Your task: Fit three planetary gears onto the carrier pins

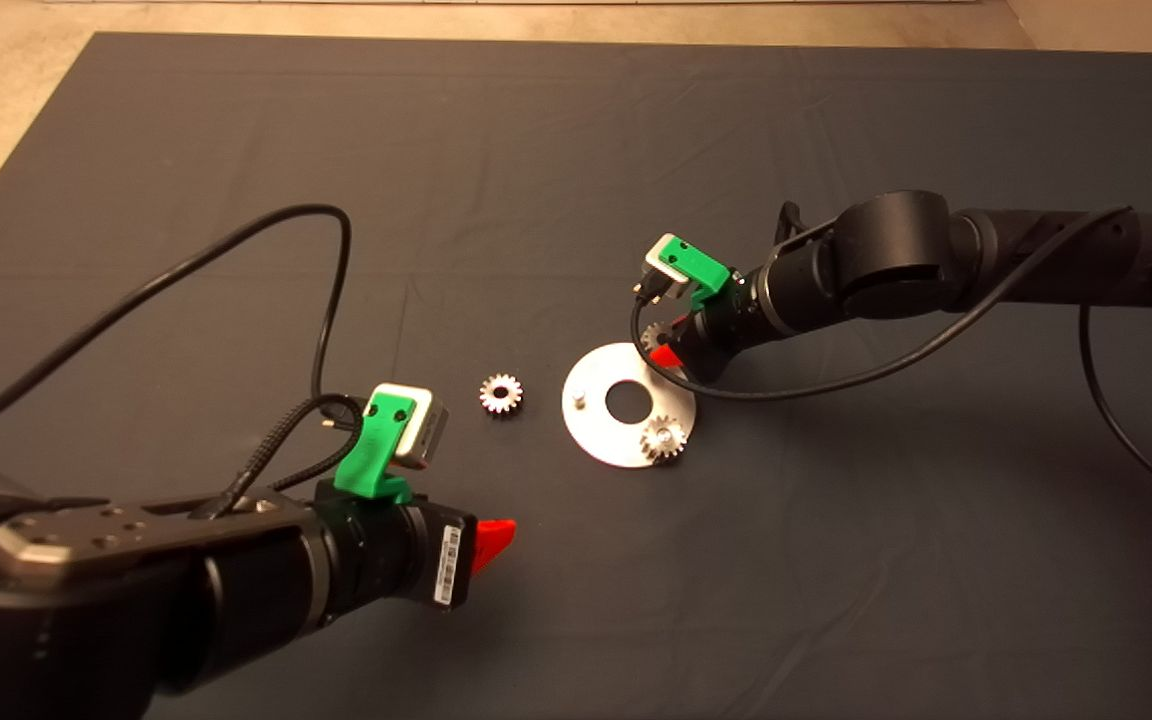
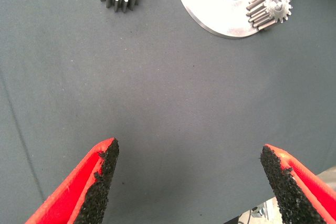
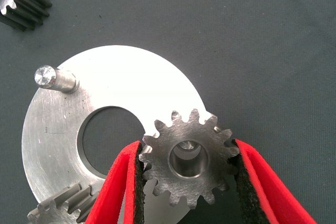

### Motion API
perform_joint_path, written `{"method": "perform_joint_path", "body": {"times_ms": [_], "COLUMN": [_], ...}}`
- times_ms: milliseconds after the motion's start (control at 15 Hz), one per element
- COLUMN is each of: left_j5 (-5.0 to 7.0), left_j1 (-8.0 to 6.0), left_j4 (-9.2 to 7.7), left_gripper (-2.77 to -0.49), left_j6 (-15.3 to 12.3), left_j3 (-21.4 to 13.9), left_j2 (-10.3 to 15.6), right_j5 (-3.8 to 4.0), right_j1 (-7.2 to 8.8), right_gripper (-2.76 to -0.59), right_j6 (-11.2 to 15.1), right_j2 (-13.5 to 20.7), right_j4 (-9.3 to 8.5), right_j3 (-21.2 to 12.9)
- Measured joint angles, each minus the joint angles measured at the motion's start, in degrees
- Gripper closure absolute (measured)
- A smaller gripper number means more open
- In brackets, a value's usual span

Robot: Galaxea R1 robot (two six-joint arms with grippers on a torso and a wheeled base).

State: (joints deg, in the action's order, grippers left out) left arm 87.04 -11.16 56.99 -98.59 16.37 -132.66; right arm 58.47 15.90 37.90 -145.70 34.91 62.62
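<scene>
Gear [image 3: 189, 162] clamped between right fingers [image 3: 127, 182] | over disc [image 3: 58, 129] pin

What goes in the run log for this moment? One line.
right gripper: shut on gear over pin | seated gear | loose gear on mat | left gripper: open, idle

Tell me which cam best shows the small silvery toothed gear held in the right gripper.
Right wrist view: the silvery toothed gear fills the space between the right gripper pads, its bore over a silver pin on the flat round silver disc. The head view shows only a sliver of it behind the gripper. The left wrist view misses it.
</scene>
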Motion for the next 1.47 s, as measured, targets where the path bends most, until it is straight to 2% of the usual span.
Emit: {"method": "perform_joint_path", "body": {"times_ms": [733,933,1200,1467], "left_j5": [-0.22,-0.22,-0.28,-0.30], "left_j1": [-0.02,-0.02,-0.02,-0.02], "left_j4": [0.00,0.01,0.00,0.00], "left_gripper": [-1.91,-1.91,-1.91,-1.91], "left_j6": [-0.17,-0.17,-0.17,-0.20], "left_j3": [0.00,0.00,0.00,0.00], "left_j2": [-0.02,-0.02,-0.02,0.00], "right_j5": [-0.17,-0.15,0.95,0.93], "right_j1": [-0.63,-0.68,-1.12,-1.13], "right_gripper": [-0.93,-0.93,-0.92,-0.92], "right_j6": [-0.45,-3.46,-3.73,-3.77], "right_j2": [-0.02,-0.02,-0.79,-1.95], "right_j4": [0.20,0.17,0.12,0.04], "right_j3": [-0.09,-0.09,0.16,0.35]}}
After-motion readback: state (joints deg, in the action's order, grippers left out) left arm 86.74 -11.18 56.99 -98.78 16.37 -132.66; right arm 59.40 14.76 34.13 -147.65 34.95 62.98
